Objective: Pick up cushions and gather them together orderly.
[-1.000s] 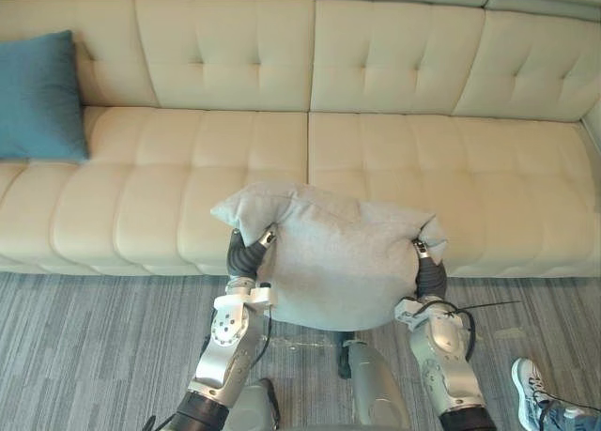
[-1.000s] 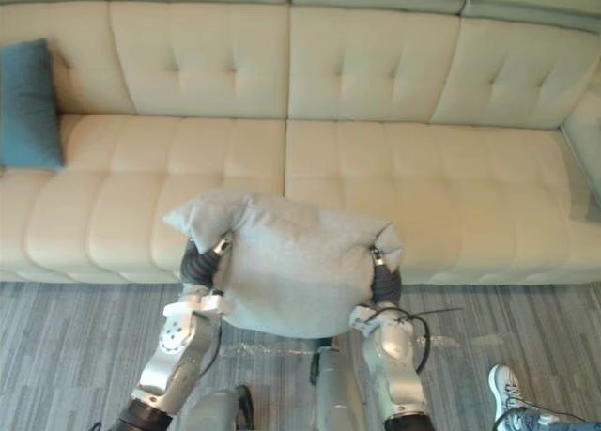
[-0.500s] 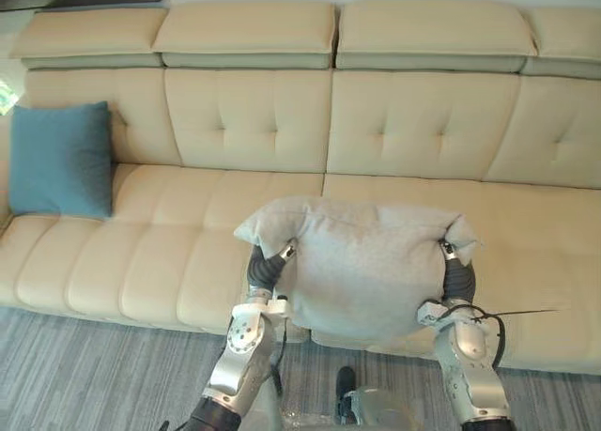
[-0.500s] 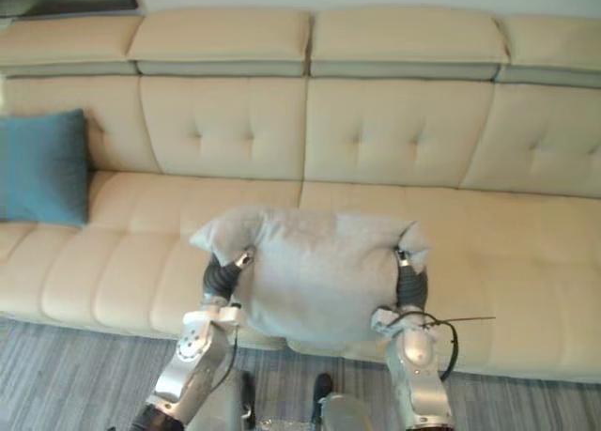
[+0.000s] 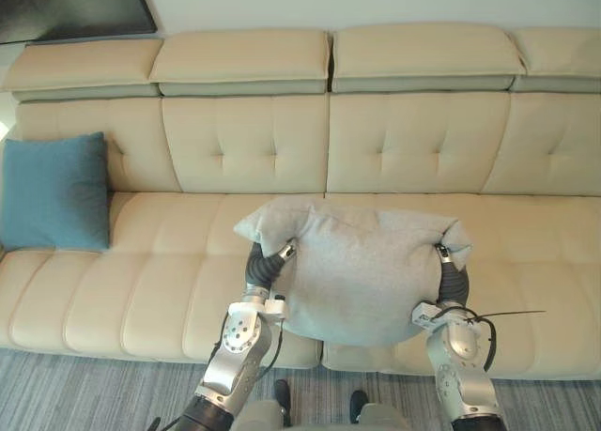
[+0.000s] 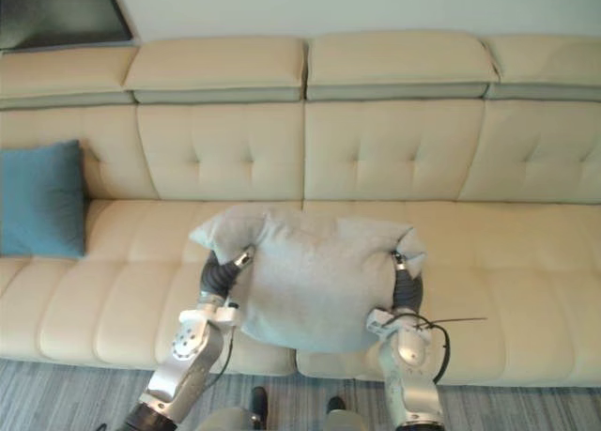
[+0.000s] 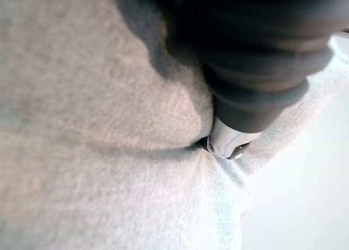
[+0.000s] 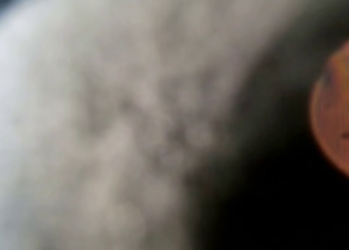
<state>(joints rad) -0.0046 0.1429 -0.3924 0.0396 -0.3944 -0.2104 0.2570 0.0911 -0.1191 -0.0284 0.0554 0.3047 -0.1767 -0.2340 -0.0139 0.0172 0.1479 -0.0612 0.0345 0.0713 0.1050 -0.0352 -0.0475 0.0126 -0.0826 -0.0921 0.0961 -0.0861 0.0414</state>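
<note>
A large grey cushion (image 5: 362, 271) hangs in front of me, over the front of the beige sofa's seat (image 5: 150, 262). It is clamped from both sides: my left hand (image 5: 266, 264) is pushed in under its upper left corner and my right hand (image 5: 454, 279) under its upper right corner. In the left wrist view the dark cover of the left hand (image 7: 256, 70) is sunk into the grey cushion (image 7: 82, 125). The grey cushion (image 8: 109, 125) lies right against the right wrist camera. A blue cushion (image 5: 54, 192) stands upright against the sofa's back at its far left.
The long sofa spans the whole width, its tufted back (image 5: 404, 149) behind the grey cushion. A strip of grey carpet (image 5: 94, 393) runs along its front. A dark panel (image 5: 75, 8) sits on the wall at the upper left.
The whole picture has shifted, so the camera has moved: more of the sofa's back and the wall shows, less floor. The grey cushion stays between both hands, now over the seat.
</note>
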